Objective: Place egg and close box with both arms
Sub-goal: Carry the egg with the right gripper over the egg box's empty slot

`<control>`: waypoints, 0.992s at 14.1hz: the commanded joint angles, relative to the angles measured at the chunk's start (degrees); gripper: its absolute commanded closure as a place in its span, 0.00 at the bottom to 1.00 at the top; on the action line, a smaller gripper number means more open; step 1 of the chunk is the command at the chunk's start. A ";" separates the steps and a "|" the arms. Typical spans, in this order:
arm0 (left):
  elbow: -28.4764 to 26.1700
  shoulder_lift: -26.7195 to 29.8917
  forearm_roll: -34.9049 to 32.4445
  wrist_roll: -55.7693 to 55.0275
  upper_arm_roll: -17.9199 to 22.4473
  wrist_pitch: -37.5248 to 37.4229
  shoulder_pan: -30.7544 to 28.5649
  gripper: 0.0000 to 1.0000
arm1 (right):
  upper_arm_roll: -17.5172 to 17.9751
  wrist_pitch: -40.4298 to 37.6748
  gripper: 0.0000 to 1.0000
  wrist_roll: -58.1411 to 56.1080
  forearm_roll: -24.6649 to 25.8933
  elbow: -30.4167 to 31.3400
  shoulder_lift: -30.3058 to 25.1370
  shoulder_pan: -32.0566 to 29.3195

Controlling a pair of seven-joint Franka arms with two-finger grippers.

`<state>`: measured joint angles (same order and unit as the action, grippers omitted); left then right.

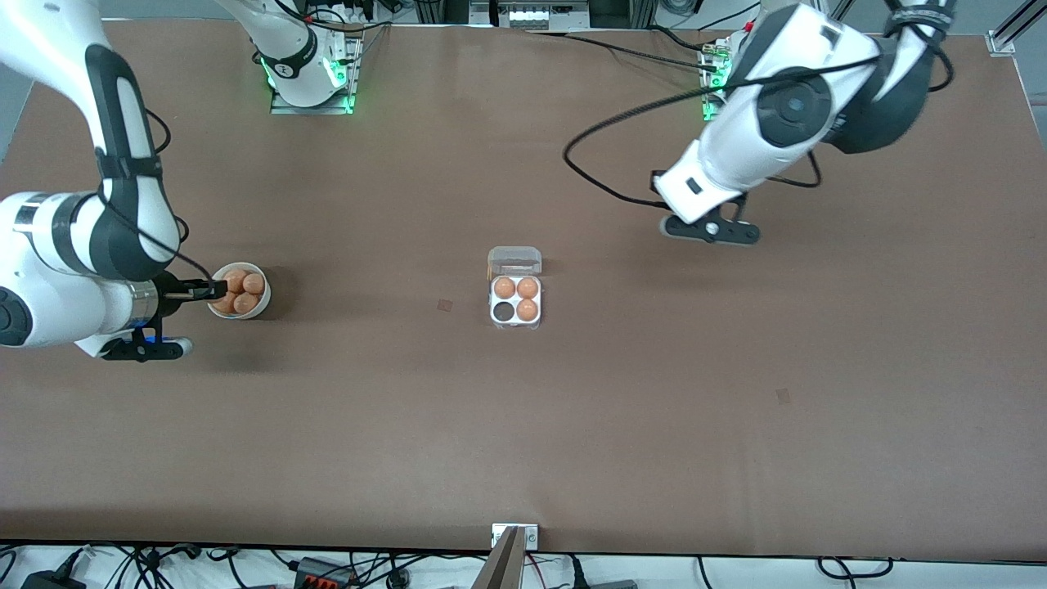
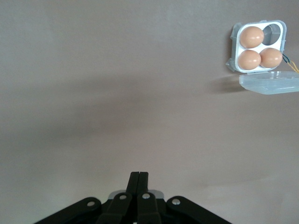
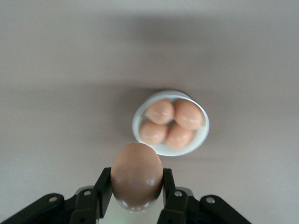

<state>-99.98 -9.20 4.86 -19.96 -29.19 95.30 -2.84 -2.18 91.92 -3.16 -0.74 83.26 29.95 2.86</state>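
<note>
Your right gripper (image 3: 137,198) has its black fingers clamped on the small smooth orange-brown egg (image 3: 136,178), pinched on its two sides with its long axis running along the fingers, blunt end toward the wrist. In the front view that gripper (image 1: 214,289) hangs over the rim of the round white bowl (image 1: 263,301), which sits at the right arm's end of the table and holds four more orange-brown eggs (image 1: 243,291).

From there, the small square clear-plastic egg carton (image 1: 516,320) lies at about three o'clock on the front view's face, well apart from the bowl, near the middle of the table. Its see-through lid (image 1: 515,261) is swung open at the carton's twelve o'clock edge. Three cells are filled; the one empty cell (image 1: 501,311) is the dark one at the carton's seven o'clock corner, nearer the front camera and on the side facing your right arm. So I judge the carry to be a plain sideways sweep toward three o'clock, ending over that near corner cell, with the egg tipped so its long axis goes down into the cup.

Your left gripper (image 2: 138,176) is pressed fully together and holds nothing. It waits above bare brown table (image 1: 736,393) at roughly two o'clock from the carton.
</note>
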 commanded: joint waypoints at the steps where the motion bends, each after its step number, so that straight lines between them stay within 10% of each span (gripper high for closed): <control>1: -0.39 0.94 0.42 3.43 -0.43 -0.11 -1.99 0.99 | -0.46 1.74 0.77 0.17 -2.15 -2.74 1.25 7.84; 14: -0.48 0.76 0.42 3.17 -0.43 -0.11 -1.90 0.99 | -0.02 26.62 0.77 20.62 -7.08 -10.66 13.81 31.41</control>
<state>-99.99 -9.20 4.86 -17.59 -29.39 95.30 -4.39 -1.76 116.10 13.74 -6.49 74.80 41.57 32.41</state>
